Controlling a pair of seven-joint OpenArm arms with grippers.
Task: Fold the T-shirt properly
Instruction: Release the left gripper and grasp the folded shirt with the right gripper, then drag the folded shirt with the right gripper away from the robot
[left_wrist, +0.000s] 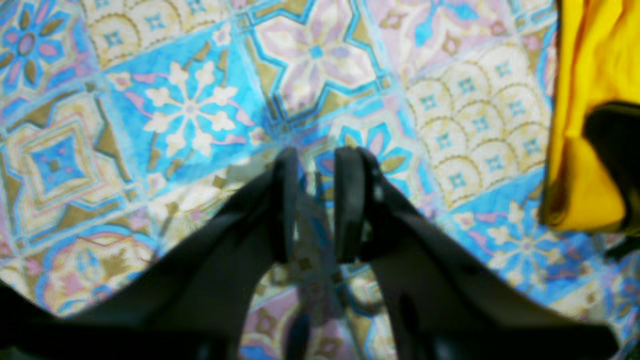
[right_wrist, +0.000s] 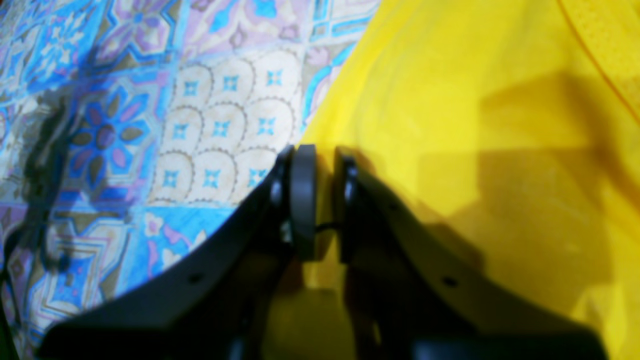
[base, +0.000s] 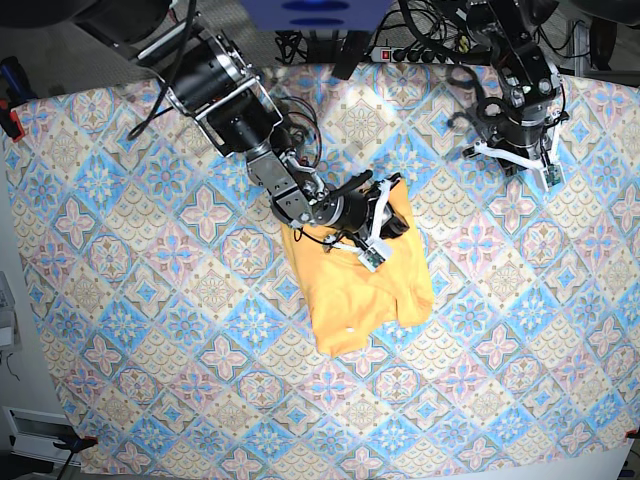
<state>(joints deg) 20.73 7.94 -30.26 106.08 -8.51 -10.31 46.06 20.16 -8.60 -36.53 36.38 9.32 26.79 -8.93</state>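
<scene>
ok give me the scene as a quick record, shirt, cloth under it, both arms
shirt: yellow-orange T-shirt, lying on the tablecloth, outline uneven
surface: blue-and-pink tile-patterned tablecloth
right gripper: over the shirt, fingertips a little apart; grip on cloth unclear
left gripper: off the shirt, above the tablecloth, fingertips apart, nothing between them

The counter (base: 180, 400) wears a cloth (base: 500, 390) patterned in blue, pink and cream tiles, with flowers and scallops. Directly on it, near the middle, lies the yellow-orange shirt (base: 345, 290), its outline uneven.
</scene>
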